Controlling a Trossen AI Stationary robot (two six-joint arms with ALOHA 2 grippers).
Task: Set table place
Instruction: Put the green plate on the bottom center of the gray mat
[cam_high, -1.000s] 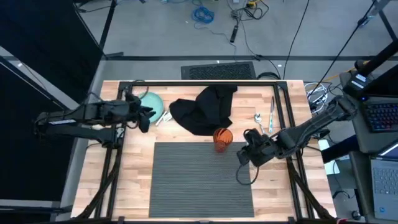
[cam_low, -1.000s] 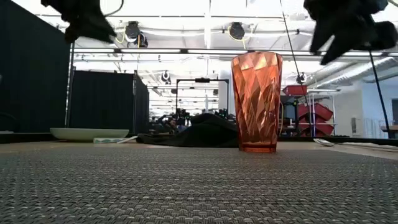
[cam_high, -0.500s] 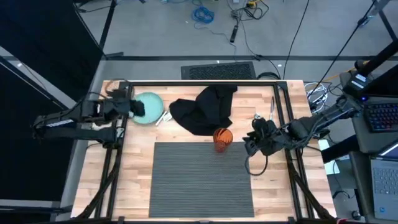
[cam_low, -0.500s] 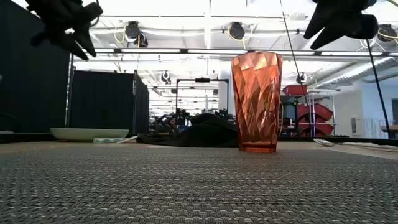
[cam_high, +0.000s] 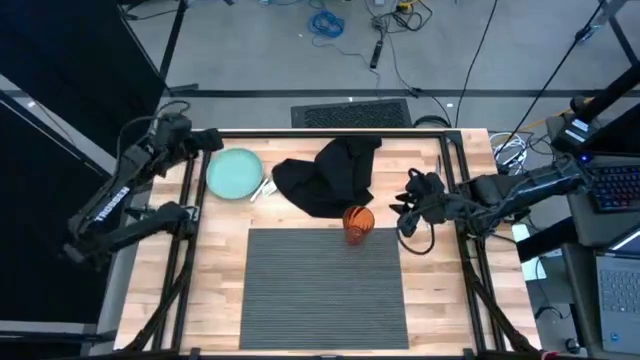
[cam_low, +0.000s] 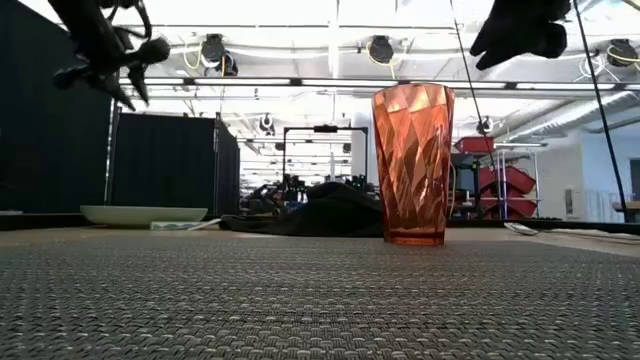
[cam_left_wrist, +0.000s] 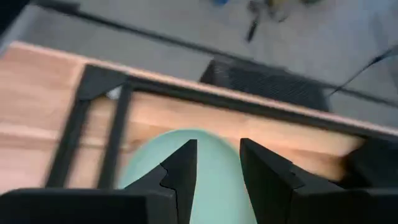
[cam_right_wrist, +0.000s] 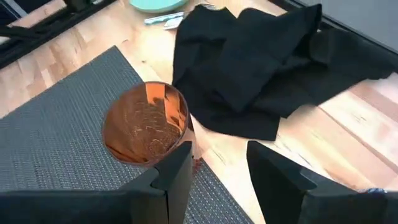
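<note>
While low view shows them at its top, both wrists show left gripper and right gripper parted, empty.

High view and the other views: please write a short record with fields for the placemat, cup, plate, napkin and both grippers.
placemat: large ribbed dark grey placemat, flat, nothing in its middle
cup: faceted orange plastic cup, upright on the placemat's far edge
plate: pale green round plate, on bare wood
napkin: crumpled black cloth napkin, beyond the cup
left gripper: open, above the plate
right gripper: open, raised beside the cup

two dark arms, black cables looped alongside; blocky matte-black angular fingers.
</note>
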